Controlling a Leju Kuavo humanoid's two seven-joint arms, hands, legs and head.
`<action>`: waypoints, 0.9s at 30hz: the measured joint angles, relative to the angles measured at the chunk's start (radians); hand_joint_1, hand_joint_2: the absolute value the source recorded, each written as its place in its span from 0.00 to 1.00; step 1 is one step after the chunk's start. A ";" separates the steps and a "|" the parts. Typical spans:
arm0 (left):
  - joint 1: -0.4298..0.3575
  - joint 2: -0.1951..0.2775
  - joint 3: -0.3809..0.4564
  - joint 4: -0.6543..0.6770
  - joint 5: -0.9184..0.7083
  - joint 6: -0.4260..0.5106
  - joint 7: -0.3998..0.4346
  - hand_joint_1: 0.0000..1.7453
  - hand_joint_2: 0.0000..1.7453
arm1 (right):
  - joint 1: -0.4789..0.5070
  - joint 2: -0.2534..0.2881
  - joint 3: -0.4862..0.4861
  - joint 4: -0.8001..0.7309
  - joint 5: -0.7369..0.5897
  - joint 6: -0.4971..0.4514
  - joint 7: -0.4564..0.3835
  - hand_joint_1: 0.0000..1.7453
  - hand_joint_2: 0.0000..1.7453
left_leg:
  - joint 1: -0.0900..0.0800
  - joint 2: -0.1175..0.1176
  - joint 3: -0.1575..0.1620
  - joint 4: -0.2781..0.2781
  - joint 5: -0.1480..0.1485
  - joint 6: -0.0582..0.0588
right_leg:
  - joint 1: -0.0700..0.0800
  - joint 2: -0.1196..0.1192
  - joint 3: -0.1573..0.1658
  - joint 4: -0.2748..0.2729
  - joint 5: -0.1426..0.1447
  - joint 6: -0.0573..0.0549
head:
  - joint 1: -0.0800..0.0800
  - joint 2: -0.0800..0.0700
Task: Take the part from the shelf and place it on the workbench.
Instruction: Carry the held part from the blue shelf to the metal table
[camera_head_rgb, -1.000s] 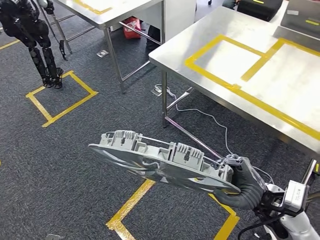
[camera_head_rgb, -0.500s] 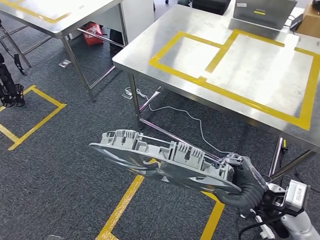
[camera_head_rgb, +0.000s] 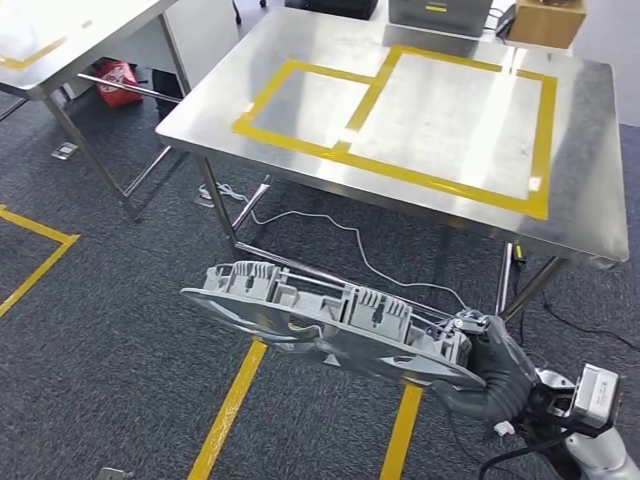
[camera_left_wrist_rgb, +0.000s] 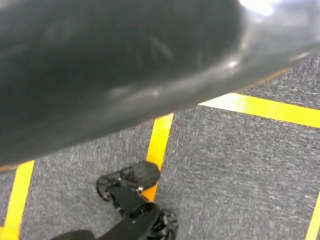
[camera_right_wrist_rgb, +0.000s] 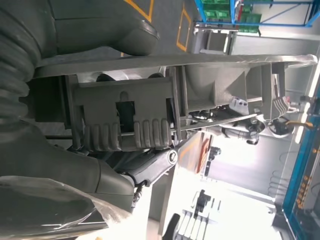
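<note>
Low in the frame, my right hand (camera_head_rgb: 494, 375) grips one end of the long grey part (camera_head_rgb: 332, 325), mid-carry toward the steel workbench (camera_head_rgb: 589, 215) above, where I must lift and set it down.

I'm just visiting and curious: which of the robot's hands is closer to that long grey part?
The right hand. It grips the grey part at one end, holding it out over the carpet. The left arm hangs low: its wrist view looks down at floor and yellow tape, with no part there.
</note>
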 joint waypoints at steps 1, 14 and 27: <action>-0.002 0.000 0.000 0.000 -0.001 0.000 0.000 0.00 0.00 | 0.001 0.000 -0.001 -0.001 0.000 0.000 0.000 1.00 1.00 | 0.002 -0.006 0.000 0.006 -0.008 -0.004 | -0.001 0.010 -0.001 0.000 0.001 -0.006 | -0.001 0.000; 0.002 0.002 0.000 0.000 -0.007 0.004 -0.002 0.00 0.00 | 0.004 0.000 -0.005 -0.005 0.002 -0.001 0.000 1.00 1.00 | 0.000 -0.132 -0.022 0.011 0.012 0.013 | 0.011 0.103 -0.001 0.004 0.003 -0.026 | -0.008 0.000; 0.001 -0.002 0.000 0.000 -0.016 0.006 -0.002 0.00 0.00 | -0.012 0.000 -0.015 -0.009 0.014 -0.020 -0.003 1.00 1.00 | -0.007 -0.133 -0.024 0.008 0.015 0.016 | 0.003 0.100 -0.001 -0.005 0.011 -0.014 | -0.007 0.000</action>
